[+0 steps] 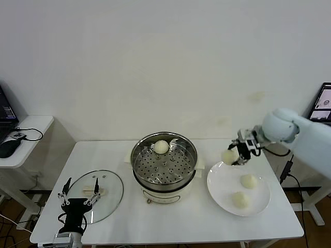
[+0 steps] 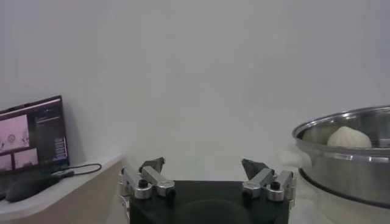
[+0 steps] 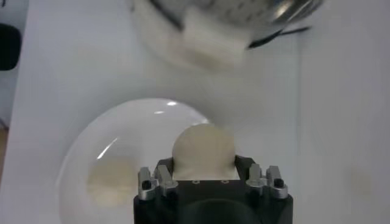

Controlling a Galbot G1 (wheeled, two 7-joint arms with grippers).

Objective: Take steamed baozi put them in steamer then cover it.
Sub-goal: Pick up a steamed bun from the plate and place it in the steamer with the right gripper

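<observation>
Four baozi are showing in all. One baozi (image 1: 161, 146) is sitting on the perforated tray at the far side of the steamer (image 1: 164, 164), which is standing at the middle of the table (image 1: 170, 222). Two more, a nearer baozi (image 1: 239, 199) and a farther baozi (image 1: 249, 180), are lying on the white plate (image 1: 220, 188) to the steamer's right. The fourth, a held baozi (image 1: 229, 156), is sitting between the fingers of the right tool (image 1: 234, 156), raised above the plate's far left rim, between the plate and the steamer.

The right wrist view is showing what the head view is not: the tool's fingers are pressing on both sides of the held bun, with the plate and one bun below it and the steamer's cream handle beyond. It is showing only one of the two plate buns.

The cover (image 1: 95, 195) is lying flat on the table's left part, apart from the steamer. The left tool (image 1: 80, 195) is hanging over the cover, fingers spread wide and gripping nothing. The left wrist view is showing those spread fingers, the steamer's rim with its bun, and a laptop (image 2: 30, 141) on a side table.
</observation>
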